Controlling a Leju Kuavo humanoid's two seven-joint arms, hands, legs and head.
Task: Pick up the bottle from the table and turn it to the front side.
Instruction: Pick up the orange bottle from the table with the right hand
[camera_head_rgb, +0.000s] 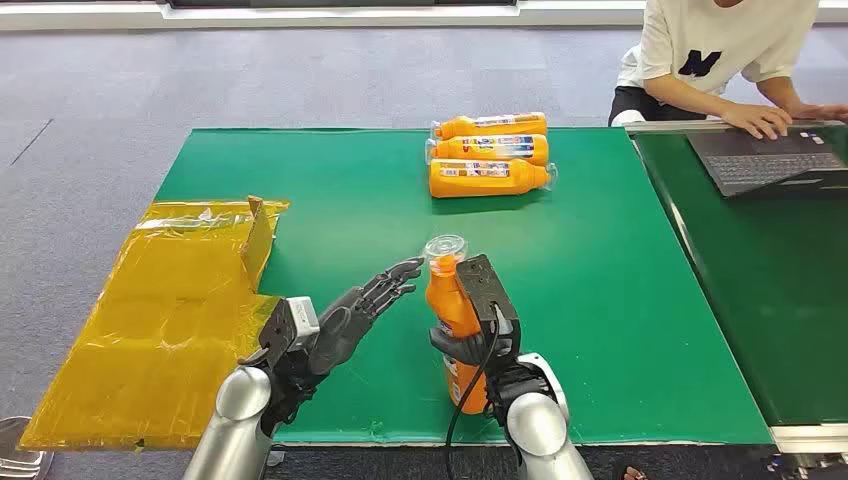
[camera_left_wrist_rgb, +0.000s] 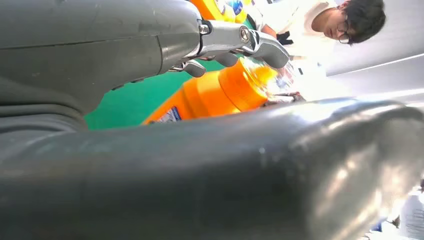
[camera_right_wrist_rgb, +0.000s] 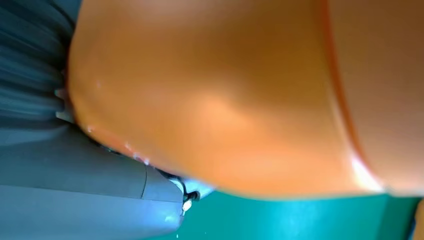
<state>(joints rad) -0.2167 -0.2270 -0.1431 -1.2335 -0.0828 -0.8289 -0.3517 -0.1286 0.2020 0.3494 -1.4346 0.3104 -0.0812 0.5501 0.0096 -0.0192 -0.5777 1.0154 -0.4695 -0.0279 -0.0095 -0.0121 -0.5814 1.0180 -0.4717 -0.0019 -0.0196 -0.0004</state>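
Note:
An orange bottle (camera_head_rgb: 451, 305) with a clear cap stands upright near the front of the green table (camera_head_rgb: 340, 210), and my right hand (camera_head_rgb: 487, 320) grips its body. The same bottle (camera_right_wrist_rgb: 240, 90) shows as an orange surface in the right wrist view. My left hand (camera_head_rgb: 360, 305) is stretched out beside it, fingers apart and extended toward the bottle's neck, fingertips (camera_head_rgb: 410, 268) just short of the cap. In the left wrist view the bottle (camera_left_wrist_rgb: 220, 92) lies past my fingers (camera_left_wrist_rgb: 260, 45).
Three more orange bottles (camera_head_rgb: 490, 152) lie on their sides at the table's far middle. A yellow flattened box (camera_head_rgb: 170, 310) hangs over the table's left edge. A person (camera_head_rgb: 725, 55) sits at back right, hands on a laptop (camera_head_rgb: 765, 160) on the neighbouring table.

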